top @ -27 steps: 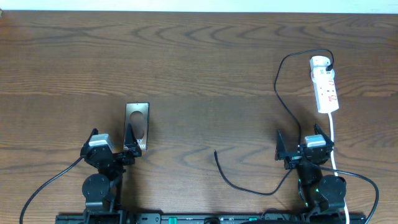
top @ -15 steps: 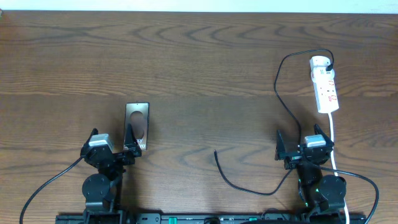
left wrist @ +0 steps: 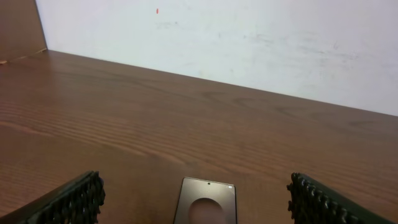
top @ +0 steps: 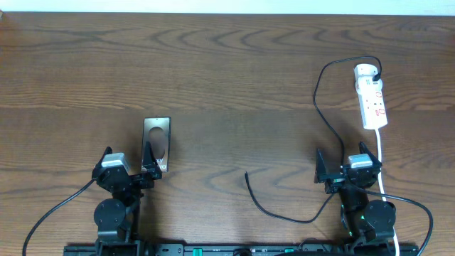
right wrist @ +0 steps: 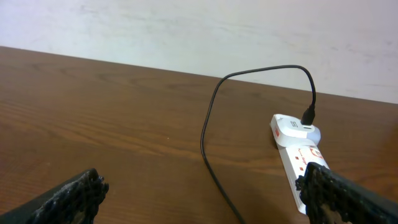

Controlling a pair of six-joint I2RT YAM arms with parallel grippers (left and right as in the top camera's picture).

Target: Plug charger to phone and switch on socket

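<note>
One phone (top: 157,139) lies flat just ahead of the left gripper (top: 128,158). One socket (top: 372,96) sits beyond the right gripper (top: 343,158), and one charger (top: 316,91) runs from its far end to a loose tip between the arms. Both grippers are spread wide, holding nothing.

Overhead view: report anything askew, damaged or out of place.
Nothing damaged or spilled. The thin black charger cable runs from the white power strip, but its free tip lies loose, apart from the slim bronze phone.
</note>
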